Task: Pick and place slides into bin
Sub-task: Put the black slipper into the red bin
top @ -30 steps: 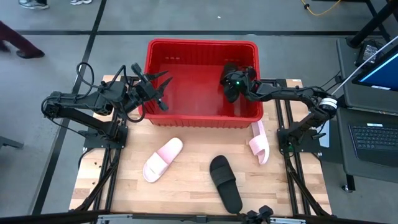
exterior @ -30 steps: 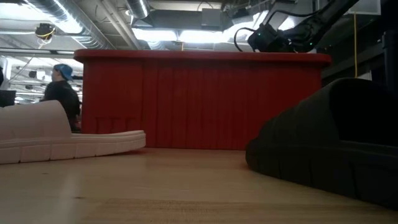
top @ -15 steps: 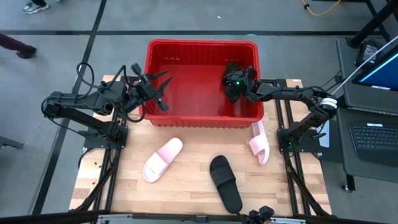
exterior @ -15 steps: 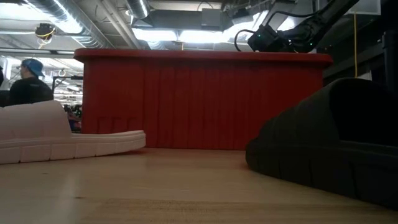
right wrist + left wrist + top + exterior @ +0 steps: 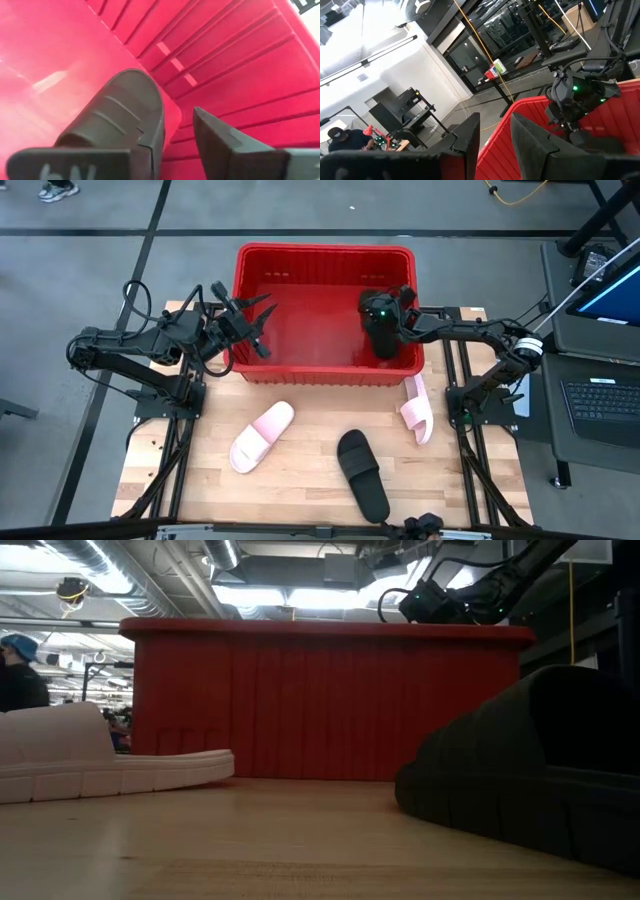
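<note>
The red bin [image 5: 300, 290] stands at the far middle of the table. A black slide [image 5: 384, 342] lies inside it by the right wall, shown close in the right wrist view [image 5: 120, 112]. My right gripper [image 5: 378, 308] hangs open just above that slide's far end, and red bin floor shows between its fingers [image 5: 175, 132]. On the table lie a pink slide [image 5: 262, 436] and a black slide [image 5: 362, 473], both sole down. A second pink slide [image 5: 418, 408] rests on its side near the bin's right corner. My left gripper [image 5: 260, 320] hovers open over the bin's left wall. My right gripper has one finger [image 5: 100, 167] right next to the black slide's edge [image 5: 156, 131]. Whether the finger touches the slide, I cannot tell. The slide rests on the bin's floor, and nothing lies between the fingers.
The bin's red front wall [image 5: 320, 705] fills the low view, between the pink slide [image 5: 90, 755] and the black slide [image 5: 540, 770]. A laptop [image 5: 600, 405] sits off the table's right side. A person [image 5: 15, 680] shows in the room behind.
My right gripper has opened and let go of the black slide while staying over the bin's right part. The slide has dropped from under the fingers and now lies lengthwise along the bin's right wall, reaching toward the near wall.
</note>
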### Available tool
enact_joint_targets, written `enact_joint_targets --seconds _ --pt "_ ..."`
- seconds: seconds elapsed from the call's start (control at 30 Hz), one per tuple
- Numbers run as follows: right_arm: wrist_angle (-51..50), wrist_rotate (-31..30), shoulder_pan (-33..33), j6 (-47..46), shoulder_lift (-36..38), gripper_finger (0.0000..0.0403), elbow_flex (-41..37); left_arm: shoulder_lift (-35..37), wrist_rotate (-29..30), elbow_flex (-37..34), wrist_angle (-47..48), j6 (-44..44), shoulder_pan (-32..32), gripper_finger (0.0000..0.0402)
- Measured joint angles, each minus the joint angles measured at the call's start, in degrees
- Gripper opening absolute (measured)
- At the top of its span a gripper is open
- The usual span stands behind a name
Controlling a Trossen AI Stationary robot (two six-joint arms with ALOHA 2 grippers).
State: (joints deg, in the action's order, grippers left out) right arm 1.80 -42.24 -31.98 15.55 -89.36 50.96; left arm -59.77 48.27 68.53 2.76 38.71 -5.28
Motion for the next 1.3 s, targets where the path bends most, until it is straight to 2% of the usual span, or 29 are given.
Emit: enact_joint_targets --seconds 0.27,0.63,0.8,0.87,0.97,1.03,1.13,1.23,1.3 --pt "0.2 0.1 1.9 0.0 0.4 0.0108 0.5 0.0 0.0 0.0 0.0 0.0 0.0 0.0104" --pt "-2.3 0.4 4.2 4.1 0.4 0.0108 11.6 0.0 0.0 0.0 0.1 0.0 0.0 0.0104" --pt "-11.9 4.7 4.5 2.6 0.4 0.0098 18.6 0.0 0.0 0.0 1.8 0.0 0.0 0.0104" --pt "-16.0 7.9 4.9 1.0 0.4 0.0078 21.3 0.0 0.0 0.0 3.4 0.0 0.0 0.0104" --pt "-22.9 11.8 5.8 -1.6 0.4 0.0026 25.4 0.1 0.0 0.0 6.0 -0.9 0.0 0.0104" --pt "-26.6 14.1 6.9 -2.1 0.4 0.0009 28.3 0.3 -0.4 0.0 7.2 -2.7 0.0 0.0104" --pt "-31.8 16.6 9.0 -3.2 0.4 0.0006 32.7 1.0 -4.5 0.0 8.7 -5.6 0.0 0.0097" --pt "-34.4 16.9 11.8 -3.0 1.2 0.0005 36.2 1.7 -9.3 0.0 10.4 -6.7 0.0 0.0083" --pt "-35.3 16.9 14.0 -3.0 2.2 0.0004 37.6 2.0 -10.5 0.0 11.6 -6.7 0.0 0.0070"
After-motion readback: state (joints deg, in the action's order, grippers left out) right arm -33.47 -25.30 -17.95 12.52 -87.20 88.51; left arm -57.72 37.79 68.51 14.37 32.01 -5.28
